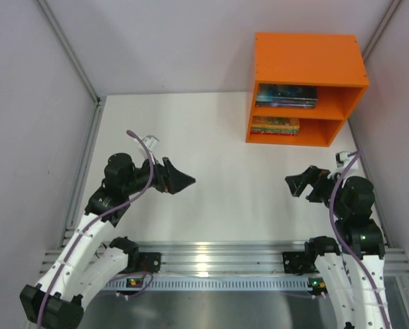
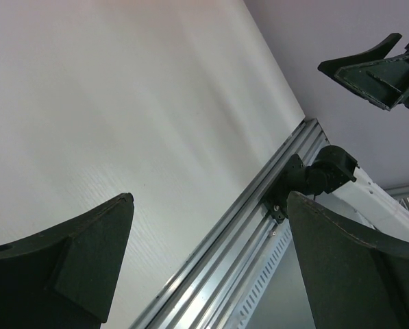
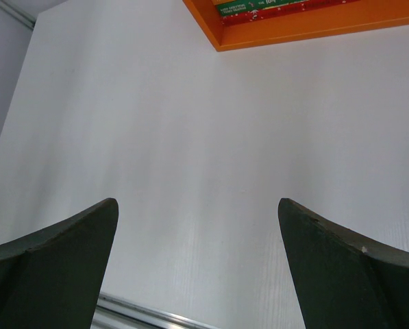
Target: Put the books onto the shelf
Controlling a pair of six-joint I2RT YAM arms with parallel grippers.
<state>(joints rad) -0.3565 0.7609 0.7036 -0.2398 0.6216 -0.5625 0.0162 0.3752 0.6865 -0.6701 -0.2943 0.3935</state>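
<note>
Across the white table (image 1: 211,171), between pale walls (image 1: 156,41), the orange shelf (image 1: 307,58) holds books (image 1: 287,95) in both compartments. The left gripper (image 2: 209,197) and right gripper (image 3: 198,201) have their jaws spread, empty.

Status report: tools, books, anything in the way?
Left tool open, empty. Right tool open, empty. Books lie flat inside shelf: upper stack, lower stack. Nothing blocking either tool.
</note>
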